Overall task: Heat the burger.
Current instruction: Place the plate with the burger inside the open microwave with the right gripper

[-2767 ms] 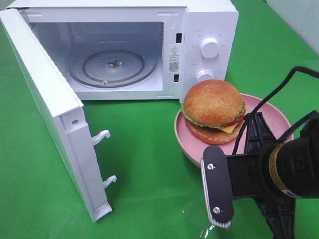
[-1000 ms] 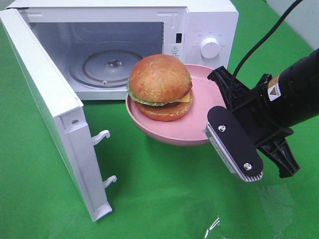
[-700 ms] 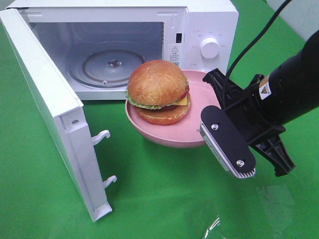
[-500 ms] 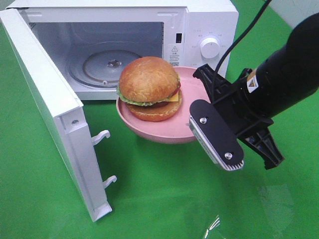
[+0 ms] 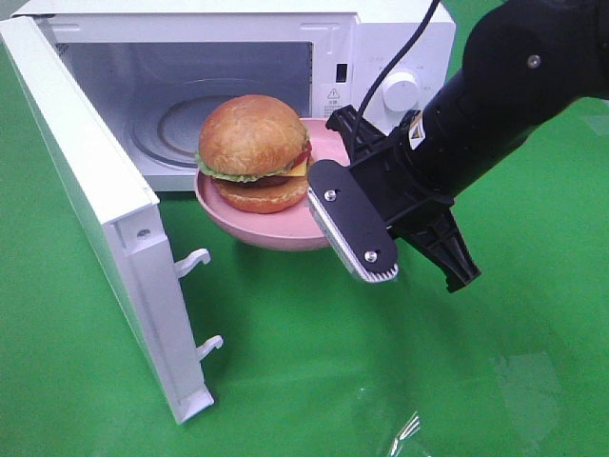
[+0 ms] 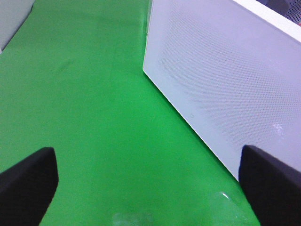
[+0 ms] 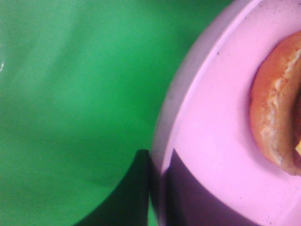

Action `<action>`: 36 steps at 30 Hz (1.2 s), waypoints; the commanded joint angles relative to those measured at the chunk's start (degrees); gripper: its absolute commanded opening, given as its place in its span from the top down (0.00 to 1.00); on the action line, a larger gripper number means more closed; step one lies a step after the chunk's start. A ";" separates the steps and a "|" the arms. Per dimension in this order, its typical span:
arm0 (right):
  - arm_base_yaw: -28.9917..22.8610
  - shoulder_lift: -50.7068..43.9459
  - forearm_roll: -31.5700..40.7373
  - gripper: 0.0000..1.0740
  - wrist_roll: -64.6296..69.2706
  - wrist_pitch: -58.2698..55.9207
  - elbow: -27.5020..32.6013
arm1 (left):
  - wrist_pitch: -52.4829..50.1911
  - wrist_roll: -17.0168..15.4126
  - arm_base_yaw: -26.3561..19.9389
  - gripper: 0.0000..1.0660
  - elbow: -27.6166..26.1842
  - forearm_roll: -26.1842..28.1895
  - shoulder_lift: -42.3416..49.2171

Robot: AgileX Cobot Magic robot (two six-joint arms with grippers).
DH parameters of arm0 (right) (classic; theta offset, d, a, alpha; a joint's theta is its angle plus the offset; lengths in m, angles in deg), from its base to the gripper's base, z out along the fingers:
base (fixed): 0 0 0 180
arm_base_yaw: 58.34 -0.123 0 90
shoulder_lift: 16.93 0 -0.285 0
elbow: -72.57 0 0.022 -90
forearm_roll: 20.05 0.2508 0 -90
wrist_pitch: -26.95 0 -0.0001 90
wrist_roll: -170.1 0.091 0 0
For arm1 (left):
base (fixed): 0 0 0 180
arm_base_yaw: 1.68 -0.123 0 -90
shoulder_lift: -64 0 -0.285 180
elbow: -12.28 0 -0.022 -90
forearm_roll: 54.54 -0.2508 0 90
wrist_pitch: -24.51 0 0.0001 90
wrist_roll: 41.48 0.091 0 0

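Note:
The burger [image 5: 252, 145], with a golden-brown bun, lettuce and cheese, sits on a round pink plate [image 5: 249, 231]. The plate hangs in the air just in front of the open microwave's cavity [image 5: 143, 86]. My right gripper [image 5: 324, 193] is shut on the plate's right rim. The right wrist view shows that rim [image 7: 162, 141] pinched between the dark fingers [image 7: 136, 193], with the bun's edge [image 7: 273, 117] beyond. My left gripper [image 6: 148, 188] is open and empty over the green cloth, beside the door's outer face [image 6: 225, 80]; it does not show in the exterior view.
The white microwave [image 5: 400, 57] stands at the back with its door [image 5: 86, 190] swung wide to the left and a glass turntable [image 5: 166, 129] inside. Two latch hooks [image 5: 195, 259] stick out of the door's edge. Green cloth [image 5: 314, 362] covers the table.
The right gripper has carried the plate and burger up off the table, then left and toward the microwave's opening. The left gripper's state is unchanged.

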 commanded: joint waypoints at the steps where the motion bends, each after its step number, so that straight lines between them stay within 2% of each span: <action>1: -0.52 0.29 0.40 1.00 0.52 2.64 -2.35 | -0.40 -0.52 -0.17 0.09 0.00 0.29 0.86; 15: -2.69 5.73 0.00 1.00 1.09 2.23 -9.85 | -0.40 -0.52 -0.17 0.09 0.00 0.29 0.86; 17: -2.98 7.68 0.00 1.00 4.30 0.97 -12.43 | -0.40 -0.52 -0.17 0.09 0.00 0.29 0.86; 36: -3.84 14.84 -1.78 1.00 10.60 0.80 -21.14 | -0.40 -0.57 -0.17 0.09 0.00 0.29 0.86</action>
